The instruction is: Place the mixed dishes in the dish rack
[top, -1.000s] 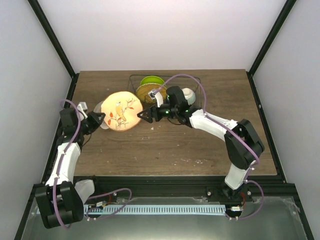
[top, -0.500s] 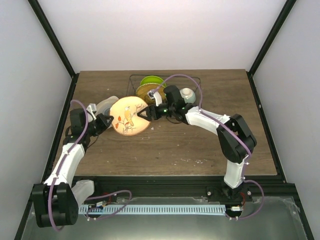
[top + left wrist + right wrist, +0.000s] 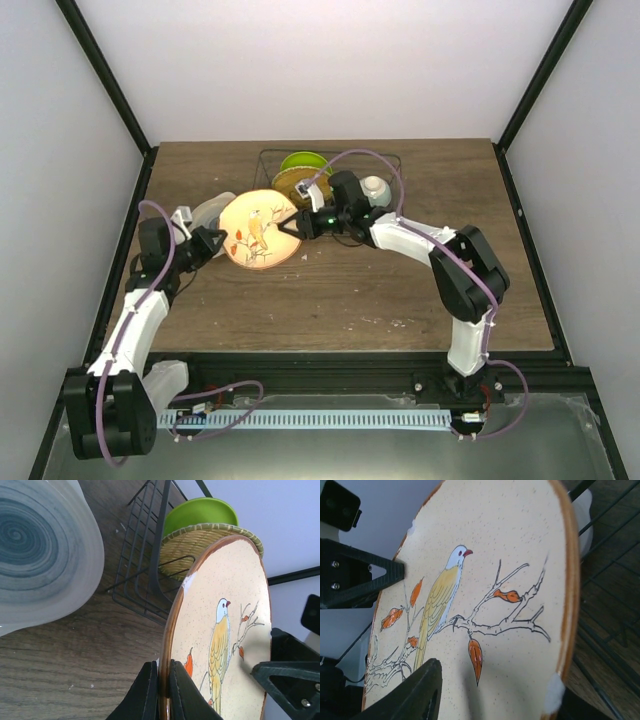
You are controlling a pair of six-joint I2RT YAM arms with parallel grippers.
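Far left, on the worktop (image 3: 330, 290): a pale dish with blue-grey swirl (image 3: 35, 550), lying just beside the left arm. Left claw (image 3: 164, 692) clamped on the lower rim of the beige bird-patterned plate (image 3: 262, 228), one finger on each side of the edge. The plate is tilted, painted face up toward the overhead camera, with a white chip in its brown rim. It sits between the two claws, just in front of the black wire dish rack (image 3: 150, 570) and not in it. It is held clear of the worktop. Right claw (image 3: 287, 226) is at the plate's right rim, fingers spread apart: one lies across the painted face, and a dark shape behind the rim looks like the other. No squeeze seen. In the rack, standing on edge: tan woven-look plate (image 3: 200, 542) in front, lime-green plate (image 3: 200, 512) close behind it. Further right in the rack is a pale rounded dish (image 3: 376, 186), partly hidden by the right arm.
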